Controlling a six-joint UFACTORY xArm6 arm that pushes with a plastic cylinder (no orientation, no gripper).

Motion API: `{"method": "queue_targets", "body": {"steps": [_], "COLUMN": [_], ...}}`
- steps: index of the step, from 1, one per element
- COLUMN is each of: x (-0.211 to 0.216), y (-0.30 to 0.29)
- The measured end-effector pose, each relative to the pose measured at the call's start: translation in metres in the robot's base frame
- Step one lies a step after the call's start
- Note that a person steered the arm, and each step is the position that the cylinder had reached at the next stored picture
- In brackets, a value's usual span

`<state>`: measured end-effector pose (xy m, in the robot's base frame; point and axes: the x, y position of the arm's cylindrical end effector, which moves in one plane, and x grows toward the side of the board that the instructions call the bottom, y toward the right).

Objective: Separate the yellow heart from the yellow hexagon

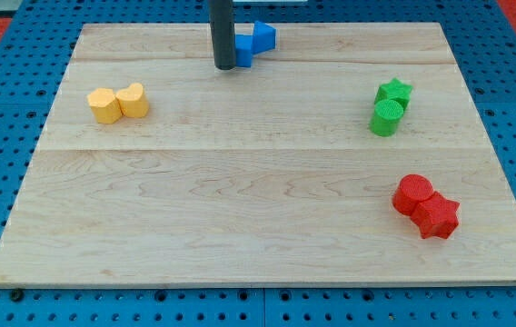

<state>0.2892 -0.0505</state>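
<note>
Handling, judged: yellow heart [133,100] and yellow hexagon [104,106] both small, rigid, light blocks, likely to slide readily on smooth wood and to spin if struck off-centre. No grasping possible; pushing only. Best contact point judged to be the seam between the two, or the heart's flank nearest the hexagon, pressed squarely toward the view's right so the heart travels without dragging its neighbour.

Appearance: both blocks the same matte orange-yellow, low and chunky, flat-topped. Hexagon faceted; heart rounded with a notch at the top. The pair touching side by side, no visible gap.

Location: upper left of the wooden board [258,227], hexagon toward the view's left, heart toward the view's right.

End of arm: no hand fitted, hence nothing to open, close or grip; only a dark upright rod. My tip [224,67] resting near the board's top edge, well apart from the yellow pair, to the view's right and above them, just beside the blue blocks [256,41], partly hiding one.

Other items: green star [394,91] and green cylinder [385,117] touching at right; red cylinder [413,193] and red star [437,217] touching at lower right.

Task status, judged: separation not yet begun.
</note>
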Motion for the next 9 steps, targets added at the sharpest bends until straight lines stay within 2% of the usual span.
{"method": "queue_targets", "body": {"steps": [2,3,4,5,6,7,8,9], "x": [0.034,0.065,0.078,0.124,0.156,0.11,0.088,0.082], "y": [-0.005,-0.02,-0.05,-0.075,-0.132,-0.226,-0.232,-0.144]}}
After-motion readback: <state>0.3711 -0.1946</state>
